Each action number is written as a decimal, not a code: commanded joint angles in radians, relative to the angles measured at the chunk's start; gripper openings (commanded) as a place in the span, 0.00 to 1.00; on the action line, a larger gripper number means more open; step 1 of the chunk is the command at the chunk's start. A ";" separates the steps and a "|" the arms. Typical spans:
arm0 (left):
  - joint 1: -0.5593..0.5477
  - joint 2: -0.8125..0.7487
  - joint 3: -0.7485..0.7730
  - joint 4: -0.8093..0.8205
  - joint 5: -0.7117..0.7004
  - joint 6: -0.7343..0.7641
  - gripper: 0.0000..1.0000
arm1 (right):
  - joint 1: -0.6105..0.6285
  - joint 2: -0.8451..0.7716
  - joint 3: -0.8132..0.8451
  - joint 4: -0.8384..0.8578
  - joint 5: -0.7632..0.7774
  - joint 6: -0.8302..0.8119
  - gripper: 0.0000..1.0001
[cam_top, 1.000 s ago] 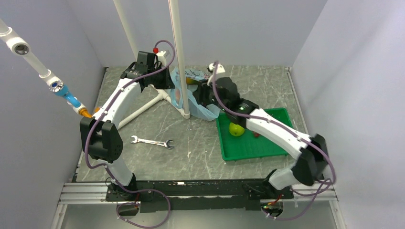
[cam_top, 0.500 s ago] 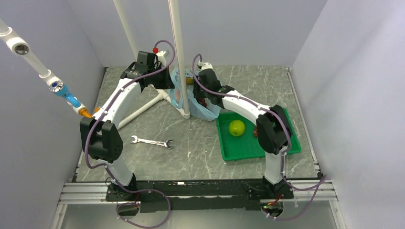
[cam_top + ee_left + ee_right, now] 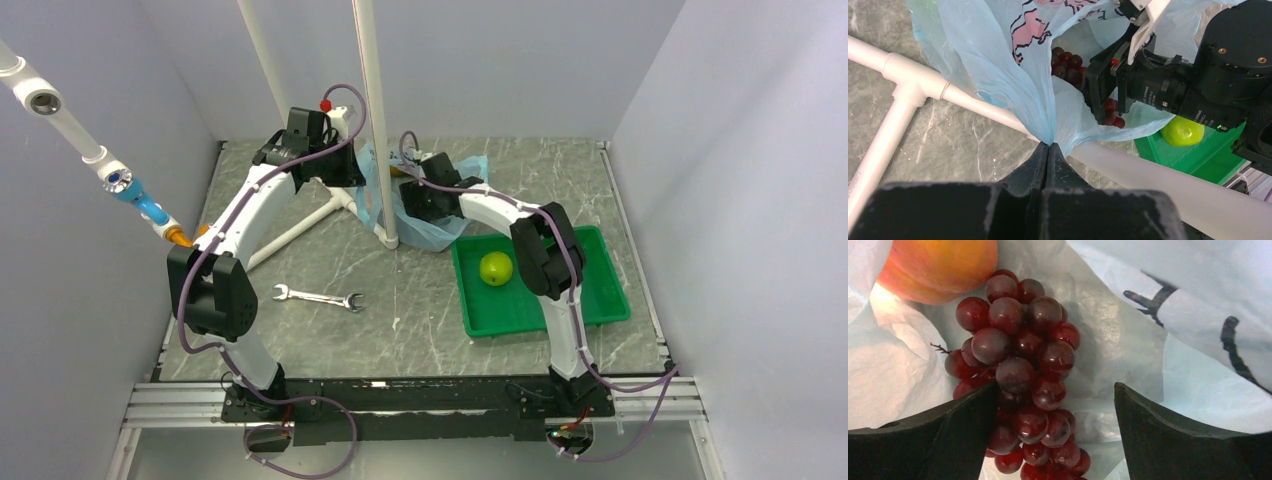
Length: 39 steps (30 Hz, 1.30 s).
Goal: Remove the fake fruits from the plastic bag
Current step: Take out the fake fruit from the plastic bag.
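Note:
The light-blue plastic bag lies at the back middle of the table. My left gripper is shut on a fold of the bag and holds it up. My right gripper is open inside the bag, its jaws either side of the dark red grape bunch, the left finger against the grapes. An orange-coloured peach lies behind the grapes in the bag. The grapes also show in the left wrist view. A green apple sits in the green tray.
A white pipe frame stands upright next to the bag, with floor pipes under it. A wrench lies on the table at the front left. A white and blue fixture juts in at the left wall.
My right arm has lowered its gripper from above the bag into the bag's mouth. The left arm has not moved.

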State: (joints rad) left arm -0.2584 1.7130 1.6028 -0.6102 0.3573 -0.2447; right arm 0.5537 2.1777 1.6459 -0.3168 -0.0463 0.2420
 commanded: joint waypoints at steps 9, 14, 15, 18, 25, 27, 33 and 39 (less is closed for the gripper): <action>-0.004 -0.006 0.023 0.007 -0.006 0.023 0.00 | 0.080 0.058 0.023 -0.100 0.194 -0.199 0.90; -0.004 0.003 0.025 0.007 0.003 0.018 0.00 | 0.104 0.081 -0.005 -0.107 0.227 -0.213 0.76; -0.004 0.003 0.026 0.007 0.005 0.018 0.00 | 0.102 0.076 -0.016 -0.096 0.219 -0.209 0.73; -0.004 0.004 0.025 0.007 0.004 0.018 0.00 | 0.091 0.075 -0.023 -0.084 0.172 -0.199 0.62; -0.004 0.004 0.025 0.009 0.006 0.018 0.00 | 0.065 0.058 0.021 -0.103 0.110 -0.180 0.32; -0.004 0.006 0.025 0.009 0.008 0.018 0.00 | 0.055 0.028 0.018 -0.091 0.093 -0.174 0.26; -0.004 0.011 0.026 0.008 0.010 0.017 0.00 | 0.018 -0.091 -0.045 0.004 0.010 -0.132 0.15; -0.004 0.012 0.025 0.009 0.007 0.017 0.00 | 0.008 -0.185 -0.087 0.075 -0.008 -0.104 0.02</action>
State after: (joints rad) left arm -0.2588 1.7195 1.6028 -0.6102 0.3580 -0.2447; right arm 0.5674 2.1082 1.5719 -0.3237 -0.0246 0.1150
